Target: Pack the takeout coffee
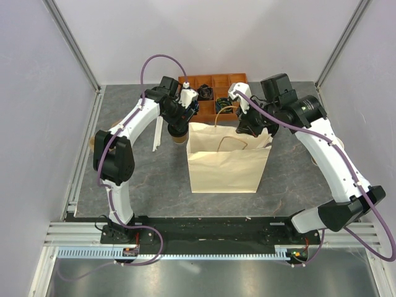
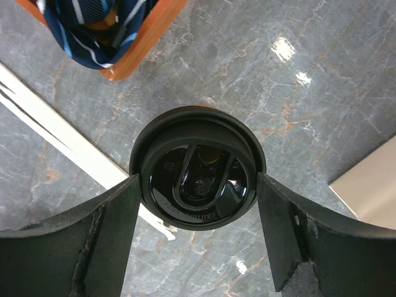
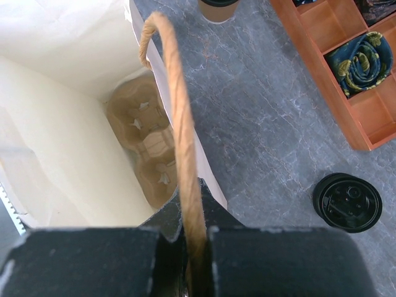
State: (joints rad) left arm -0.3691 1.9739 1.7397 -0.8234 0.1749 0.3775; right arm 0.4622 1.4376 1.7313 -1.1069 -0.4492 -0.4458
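The takeout coffee, a tan cup with a black lid, stands left of the cream paper bag; its foot shows in the right wrist view. My left gripper comes from above, its fingers against both sides of the lid, shut on it. I cannot tell if the cup is off the table. My right gripper is shut on the bag's rim at the bag's far right corner, holding the bag open. A brown pulp carrier lies at the bag's bottom.
An orange compartment tray with rolled ties sits behind the bag and cup; its corner shows in the left wrist view. A second black lid sits on the table right of the bag. A white strip lies beside the cup.
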